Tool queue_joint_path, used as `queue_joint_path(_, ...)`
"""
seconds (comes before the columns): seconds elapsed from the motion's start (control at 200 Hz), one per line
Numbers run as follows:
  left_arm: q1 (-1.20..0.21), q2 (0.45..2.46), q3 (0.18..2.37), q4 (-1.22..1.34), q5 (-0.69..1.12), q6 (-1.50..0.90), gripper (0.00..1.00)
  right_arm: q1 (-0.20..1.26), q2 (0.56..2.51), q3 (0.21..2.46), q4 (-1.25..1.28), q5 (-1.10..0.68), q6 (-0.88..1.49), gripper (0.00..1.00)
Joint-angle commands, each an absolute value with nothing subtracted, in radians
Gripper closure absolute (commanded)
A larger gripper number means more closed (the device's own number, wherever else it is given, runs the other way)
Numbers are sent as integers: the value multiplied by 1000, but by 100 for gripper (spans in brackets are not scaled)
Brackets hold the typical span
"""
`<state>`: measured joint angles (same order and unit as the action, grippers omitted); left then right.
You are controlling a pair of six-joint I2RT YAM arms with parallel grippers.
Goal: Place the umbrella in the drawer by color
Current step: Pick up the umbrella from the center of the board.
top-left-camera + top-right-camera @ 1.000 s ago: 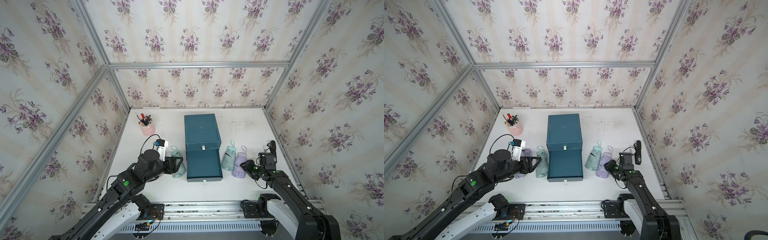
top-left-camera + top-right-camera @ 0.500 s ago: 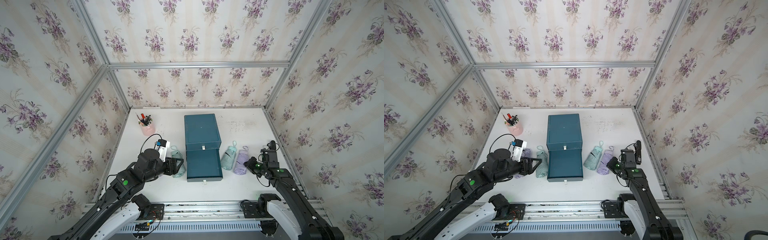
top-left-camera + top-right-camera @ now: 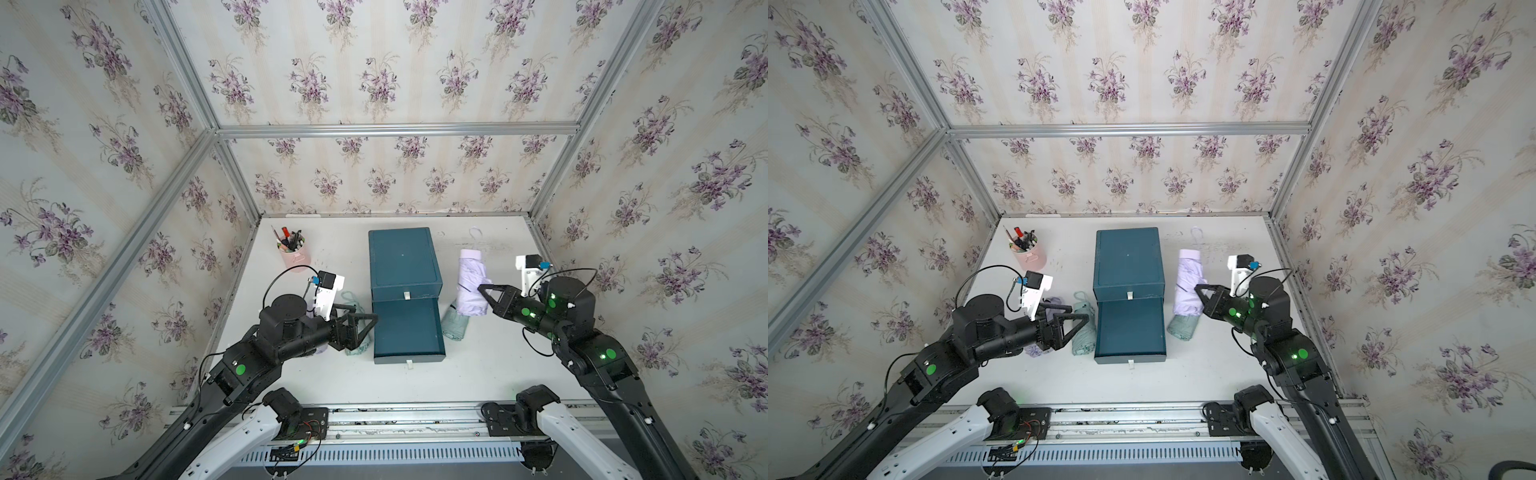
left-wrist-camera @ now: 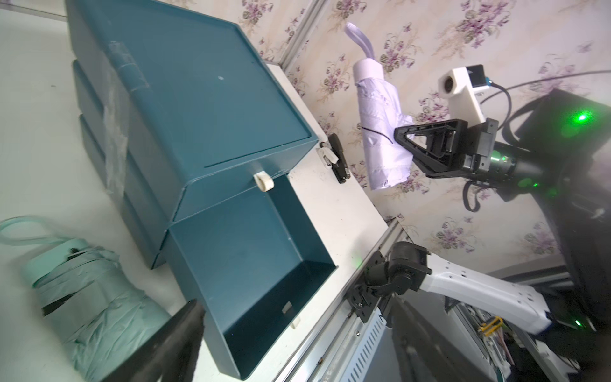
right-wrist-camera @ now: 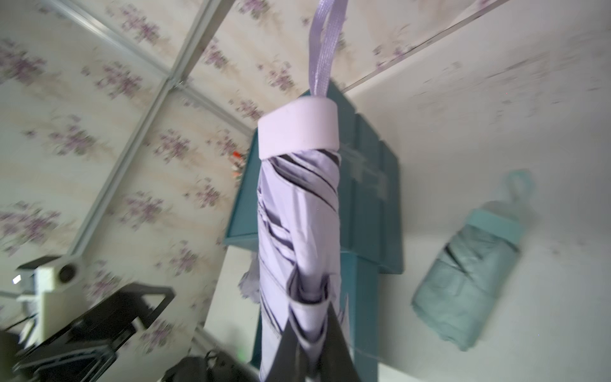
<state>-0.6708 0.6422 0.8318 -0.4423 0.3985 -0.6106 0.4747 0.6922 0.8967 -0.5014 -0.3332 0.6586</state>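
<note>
Lifted from the table [image 3: 478, 374], lilac umbrella [image 3: 471, 282] now sits clamped in right gripper [image 3: 484, 291] beside the drawer [image 3: 405, 257], long axis front-to-back, handle cap [image 3: 469, 253] rearward. Left gripper [image 3: 365, 312] spread. Pulled-out tray [image 3: 407, 328] bare; cup [image 3: 294, 259] holds pens [image 3: 291, 240].

Shows drawer [image 4: 198, 99], one tray pulled open; mint umbrella [image 4: 96, 297] lying beside on surface [image 4: 33, 132]; lilac umbrella [image 4: 380, 132] clamped aloft in right gripper [image 4: 405, 145].

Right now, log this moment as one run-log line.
right gripper: shut on lilac umbrella, held aloft | left gripper: open beside mint-green umbrella | teal cabinet: open drawer empty
</note>
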Motion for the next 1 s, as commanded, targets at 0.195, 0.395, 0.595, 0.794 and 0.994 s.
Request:
queue_joint_path(0.195, -670, 688, 775, -130, 596, -687, 3, 986, 887, 984, -236, -120, 673, 100)
queue_joint_path(0.395, -670, 689, 739, -72, 588, -720, 3, 1049, 940, 966, -144, -126, 694, 100)
queue_joint_path(0.595, -670, 720, 706, 18, 634, -770, 16, 1115, 968, 931, -87, -89, 715, 100)
queue_joint_path(0.794, -670, 727, 677, 88, 638, -832, 58, 1142, 976, 898, -70, -44, 737, 100)
queue_joint_path(0.994, -670, 726, 657, 96, 608, -865, 80, 1147, 984, 881, -72, -16, 750, 94)
